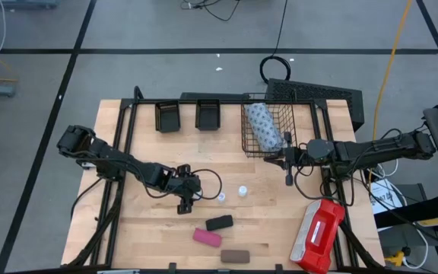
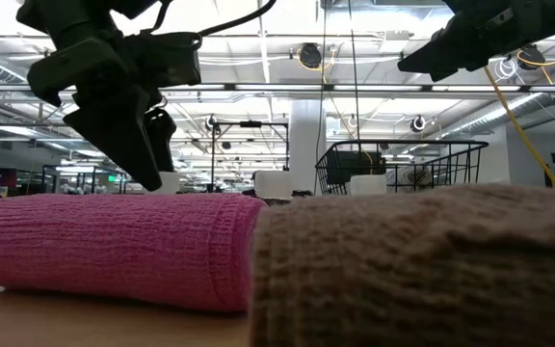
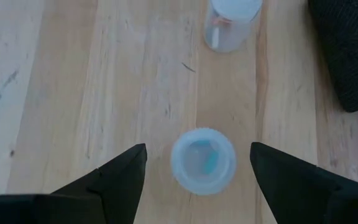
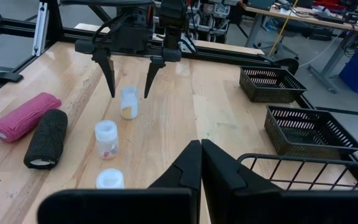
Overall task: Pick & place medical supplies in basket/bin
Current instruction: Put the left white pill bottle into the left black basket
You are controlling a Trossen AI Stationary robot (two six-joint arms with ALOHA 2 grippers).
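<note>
Jaws wide apart and holding nothing, the left gripper (image 1: 186, 202) hangs over the desk (image 1: 143, 228) in the high view, one vial (image 1: 201, 198) just beside it, another (image 1: 221, 197) next along and a third (image 1: 243, 191) farther on. The right gripper (image 1: 288, 180), jaws shut and empty, sits near the basket (image 1: 248, 131), where the dotted pack (image 1: 264, 125) lies. Two trays (image 1: 167, 116) stand at the far edge; the black roll (image 1: 219, 223), pink roll (image 1: 207, 237) and brown roll (image 1: 234, 256) lie near the front, the red-and-white case (image 1: 319, 234) to their right.

Low view: the pink roll (image 2: 114, 246) and brown roll (image 2: 422, 270) fill the foreground, overlapping in view; the left gripper (image 2: 147, 154) hangs behind them, the basket (image 2: 403, 164) farther back.

Left wrist view: a vial (image 3: 203, 160) stands upright on the desk between the open fingers (image 3: 120, 177), untouched; a second vial (image 3: 230, 23) stands beyond.

Right wrist view: the left gripper (image 4: 130, 81) straddles a vial (image 4: 128, 102); two more vials (image 4: 106, 138) stand nearer, the black roll (image 4: 46, 138) and pink roll (image 4: 25, 115) side by side.
</note>
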